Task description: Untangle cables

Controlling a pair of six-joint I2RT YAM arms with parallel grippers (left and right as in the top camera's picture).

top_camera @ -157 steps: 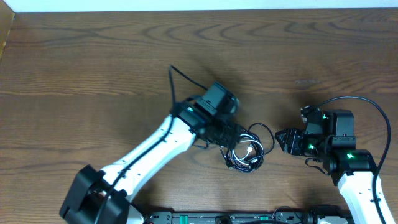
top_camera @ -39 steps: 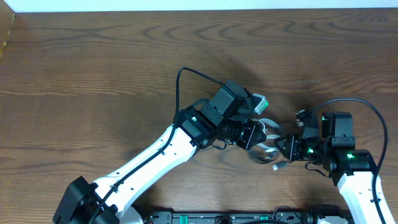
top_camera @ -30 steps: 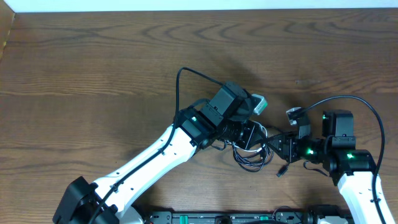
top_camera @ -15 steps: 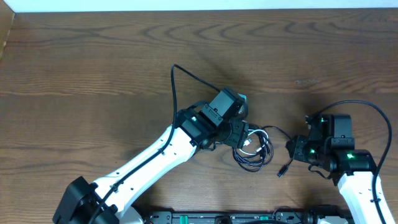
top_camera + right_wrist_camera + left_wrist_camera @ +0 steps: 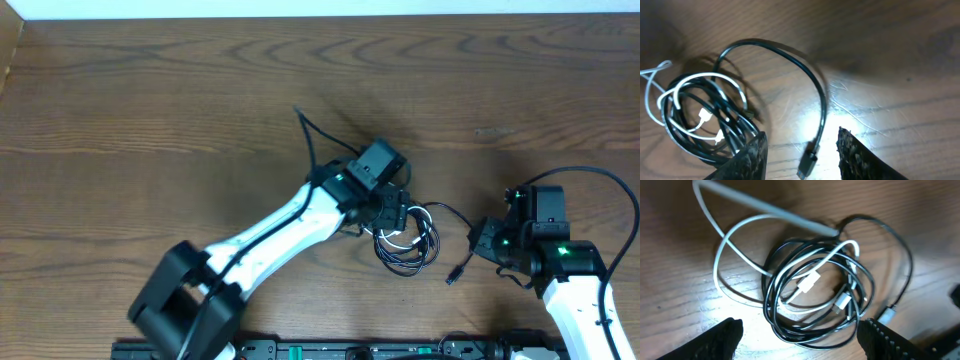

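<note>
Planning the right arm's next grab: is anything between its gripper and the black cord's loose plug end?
Nothing visible. The thin black cord's small plug end lies on the brown wooden table just left of and before the right gripper, clear of the tangled coil.

Tabletop layout, both arms in view.
Coil of cables (image 5: 405,245) flat on table (image 5: 150,120), right of centre, toward the robot's side. Left gripper (image 5: 393,213) just behind and left of coil, over its rim (contact not clear). Right gripper (image 5: 480,241) to the right, apart from coil. Between them one loose strand (image 5: 447,212) arcing out of coil, plug end (image 5: 453,273) on table just left of and before right gripper.
</note>
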